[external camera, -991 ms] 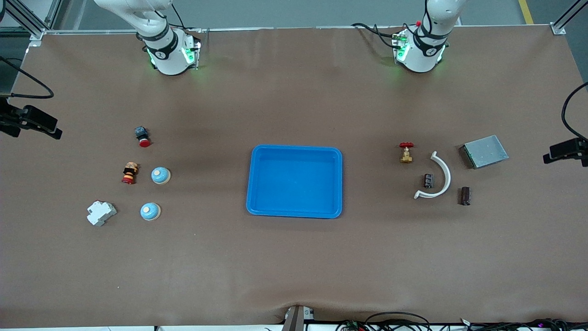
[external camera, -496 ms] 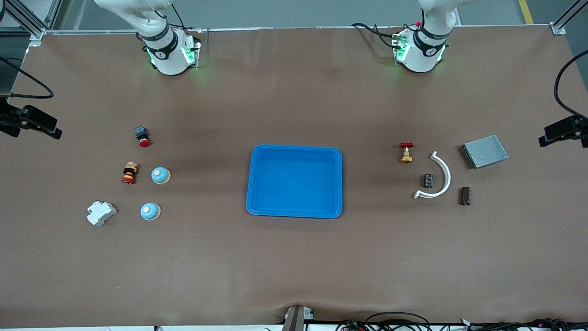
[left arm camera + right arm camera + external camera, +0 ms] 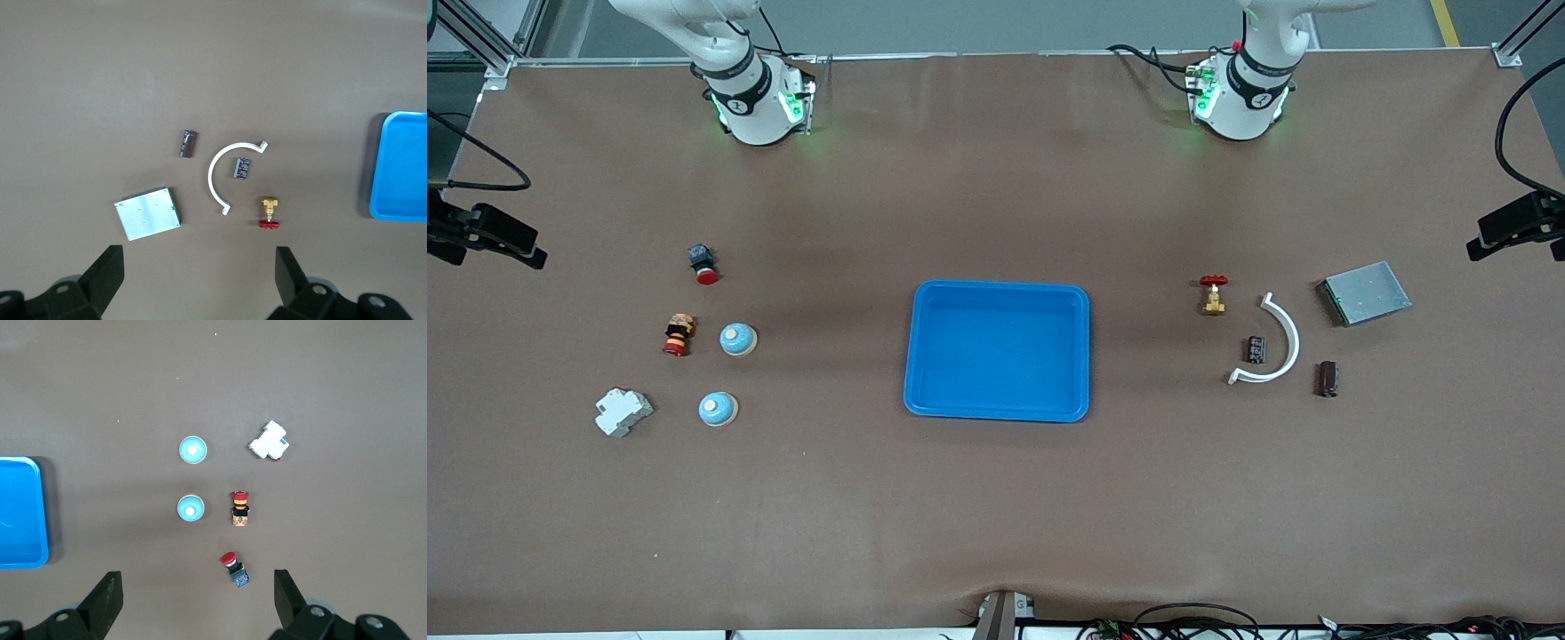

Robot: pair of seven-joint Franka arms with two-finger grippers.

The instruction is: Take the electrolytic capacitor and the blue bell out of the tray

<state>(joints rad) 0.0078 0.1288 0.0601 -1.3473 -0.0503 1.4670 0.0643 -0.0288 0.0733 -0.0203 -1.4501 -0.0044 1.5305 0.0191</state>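
tray (image 3: 996, 351): lay at the middle of the surface, bare inside, with neither task item in it. found two dark electrolytic capacitors toward the left arm's end, one (image 3: 1256, 348) tucked inside the curve of a white clip (image 3: 1293, 342), the other (image 3: 1328, 378) just beside that clip and nearer the front camera than a grey plate (image 3: 1366, 292). found two blue bells (image 3: 738, 339) (image 3: 718, 409) toward the right arm's end, well apart from the tray. left pincer (image 3: 198, 252): hung high over the capacitors, fingers spread wide, clamped on nothing. right pincer (image 3: 195, 575): hung high over the bells, likewise spread and empty. judged the removal probably finished, so the likeliest fault seemed a needless further grasp. risked, if sent down on the enclosed capacitor, catching the clip and dragging it along. risked rolling either capacitor away under an off-centre pinch, given the round body. risked slipping off a bell's smooth dome, knocking it into the striped toy figure close by.
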